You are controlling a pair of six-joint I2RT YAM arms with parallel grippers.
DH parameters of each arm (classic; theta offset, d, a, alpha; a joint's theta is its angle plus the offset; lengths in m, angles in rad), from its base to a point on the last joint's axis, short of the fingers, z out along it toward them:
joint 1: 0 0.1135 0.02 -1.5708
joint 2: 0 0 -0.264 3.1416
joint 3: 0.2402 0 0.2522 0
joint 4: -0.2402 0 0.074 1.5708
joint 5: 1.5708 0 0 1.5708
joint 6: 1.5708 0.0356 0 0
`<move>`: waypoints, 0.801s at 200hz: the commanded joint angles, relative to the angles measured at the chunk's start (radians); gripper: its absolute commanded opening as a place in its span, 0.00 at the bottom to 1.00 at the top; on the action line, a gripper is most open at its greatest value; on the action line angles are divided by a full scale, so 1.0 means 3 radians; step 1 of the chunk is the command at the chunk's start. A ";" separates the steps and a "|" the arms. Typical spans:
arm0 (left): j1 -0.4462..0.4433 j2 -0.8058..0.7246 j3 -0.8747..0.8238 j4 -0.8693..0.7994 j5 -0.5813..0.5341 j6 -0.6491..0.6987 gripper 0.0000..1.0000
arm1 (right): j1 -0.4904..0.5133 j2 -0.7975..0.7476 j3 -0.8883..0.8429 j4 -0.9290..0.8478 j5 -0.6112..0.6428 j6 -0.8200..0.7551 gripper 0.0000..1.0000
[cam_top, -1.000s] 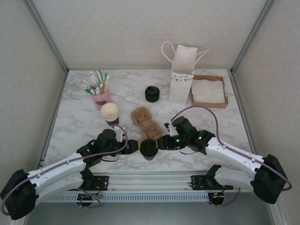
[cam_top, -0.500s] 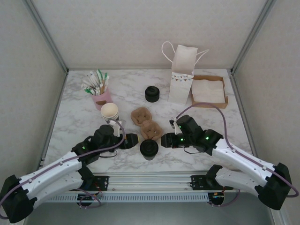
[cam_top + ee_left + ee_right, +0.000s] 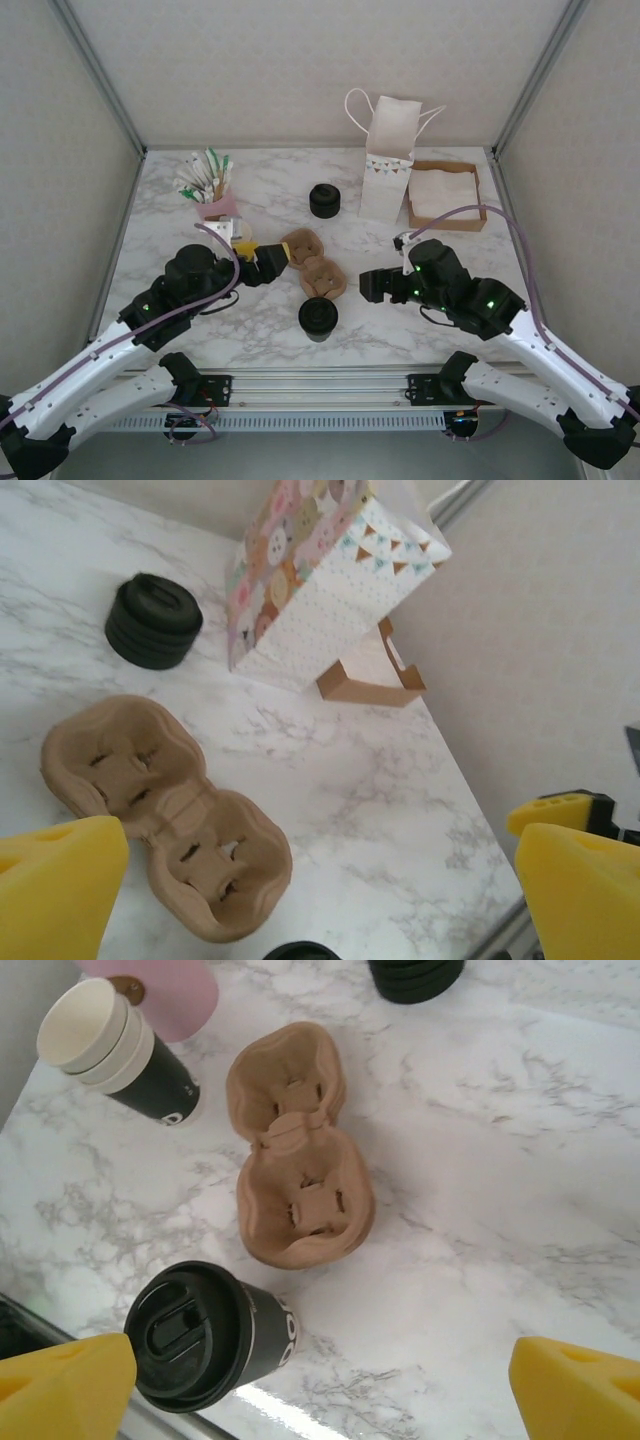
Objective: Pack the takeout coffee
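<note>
One takeout coffee (image 3: 318, 318), its black lid on, stands upright near the front edge of the marbled worktop (image 3: 270, 185), between the two arms and touched by neither. To its right and slightly farther back, the right pincer (image 3: 368, 286) hovers with its jaws spread wide and nothing in them; from its wrist camera the yellow pads (image 3: 65, 1380) sit at opposite corners, with the coffee below them on the left. The left pincer (image 3: 262, 255) hangs to the left of the coffee and farther back, jaws equally wide and empty, its yellow pads (image 3: 55, 890) far apart and close to the left end of a brown pulp cup carrier (image 3: 313, 265). That two-cup carrier lies flat and empty just beyond the coffee, near it but apart. A stack of lidless paper cups (image 3: 115, 1045) stands left of the carrier. Farther back, a squat pile of black lids (image 3: 324, 200) sits near the middle, a pink holder of stirrers (image 3: 213, 195) at the left, and a patterned paper bag (image 3: 390, 160) stands upright beside a cardboard box of napkins (image 3: 445, 195).
</note>
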 commanded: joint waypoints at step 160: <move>0.0455 0.1700 0.1460 -0.0168 -0.0036 0.0706 1.00 | -0.0590 0.2846 0.3855 -0.1537 0.0627 -0.0347 0.99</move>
